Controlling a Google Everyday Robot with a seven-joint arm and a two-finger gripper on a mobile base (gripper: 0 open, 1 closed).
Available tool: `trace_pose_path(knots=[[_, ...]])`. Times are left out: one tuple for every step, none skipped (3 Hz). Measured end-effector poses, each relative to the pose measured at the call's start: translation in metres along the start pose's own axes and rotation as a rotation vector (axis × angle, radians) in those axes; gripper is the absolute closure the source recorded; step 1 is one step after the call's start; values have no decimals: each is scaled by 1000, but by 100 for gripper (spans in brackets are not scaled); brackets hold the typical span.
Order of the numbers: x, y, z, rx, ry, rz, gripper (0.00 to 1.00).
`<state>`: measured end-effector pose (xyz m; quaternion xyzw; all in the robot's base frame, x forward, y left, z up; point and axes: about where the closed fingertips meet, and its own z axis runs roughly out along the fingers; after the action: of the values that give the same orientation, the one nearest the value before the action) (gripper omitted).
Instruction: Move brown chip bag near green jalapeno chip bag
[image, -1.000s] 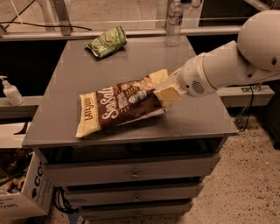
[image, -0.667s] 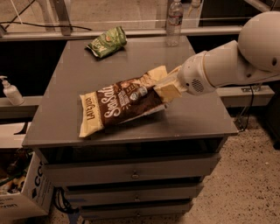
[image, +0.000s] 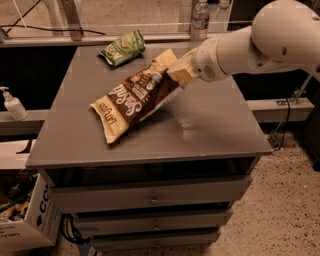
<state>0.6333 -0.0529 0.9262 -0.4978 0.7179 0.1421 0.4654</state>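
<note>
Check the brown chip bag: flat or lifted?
Tilted, one end lifted: the tool grips the brown chip bag by its upper end over the table; lower end sags down.

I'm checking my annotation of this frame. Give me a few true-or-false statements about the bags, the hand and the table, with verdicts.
1. The hand grips the raised upper end of the brown chip bag. True.
2. The green jalapeno chip bag lies at the near edge of the table. False: it lies near the far left corner.
3. The two bags touch. False: bare tabletop shows between them.
4. A clear bottle stands at the table's far edge. True.
</note>
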Motion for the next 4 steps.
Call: trace_pose_path(knots=[[-21, -40, 24, 63, -37, -17, 100], [-39, -75, 47, 108, -53, -32, 100], [-52, -100, 70, 125, -59, -37, 100], [-55, -119, 94, 129, -54, -29, 100]])
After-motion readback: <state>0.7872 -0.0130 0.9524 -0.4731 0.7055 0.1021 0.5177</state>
